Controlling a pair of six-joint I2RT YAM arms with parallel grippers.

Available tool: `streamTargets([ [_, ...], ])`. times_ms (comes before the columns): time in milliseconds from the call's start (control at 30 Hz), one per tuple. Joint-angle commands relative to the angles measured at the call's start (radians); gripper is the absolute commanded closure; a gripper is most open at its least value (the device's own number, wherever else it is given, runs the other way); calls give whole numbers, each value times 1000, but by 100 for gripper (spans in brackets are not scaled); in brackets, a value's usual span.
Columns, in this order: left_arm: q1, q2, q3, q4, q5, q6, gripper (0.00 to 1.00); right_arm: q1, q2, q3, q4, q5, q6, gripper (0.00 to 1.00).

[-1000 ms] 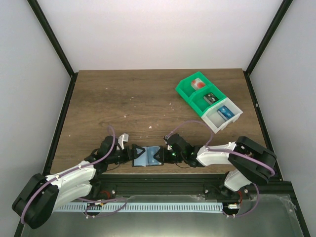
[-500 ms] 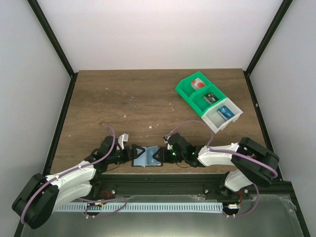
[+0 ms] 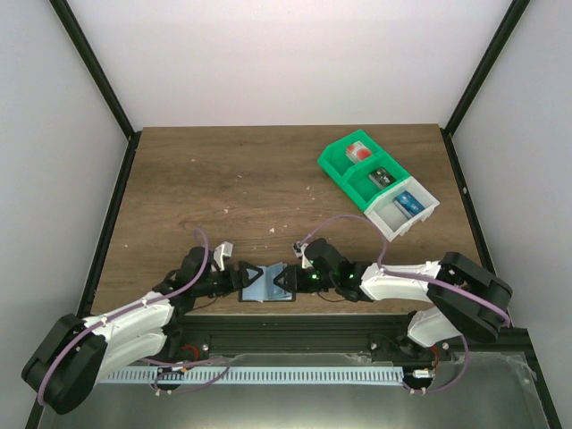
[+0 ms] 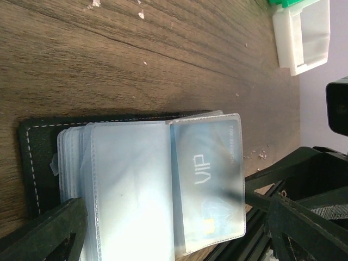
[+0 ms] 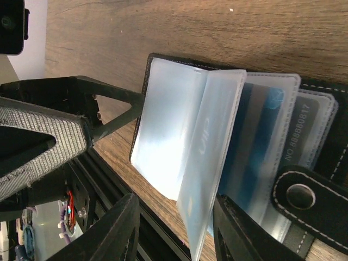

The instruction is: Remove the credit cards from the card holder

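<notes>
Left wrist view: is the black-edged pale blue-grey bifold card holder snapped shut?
No, the card holder lies open on the wooden table, clear sleeves fanned, a VIP card showing in one.

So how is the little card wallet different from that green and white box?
The card holder lies open like a thin book; the bin is a deeper tray with three compartments. The card holder is black-edged with clear sleeves; the bin is green and white. The card holder sits at the near edge; the bin sits toward the far right. Both rest on the table and hold things.
</notes>
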Motion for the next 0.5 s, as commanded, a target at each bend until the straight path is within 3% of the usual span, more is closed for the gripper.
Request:
streamTargets([
  [0, 1, 0, -26, -11, 20, -16, 7, 7, 5, 36, 1, -20, -22, 61],
  [200, 2, -21, -11, -34, 15, -15, 7, 7, 33, 41, -4, -21, -17, 61],
  [467, 2, -39, 2, -57, 13, -15, 7, 7, 30, 14, 121, -76, -4, 63],
])
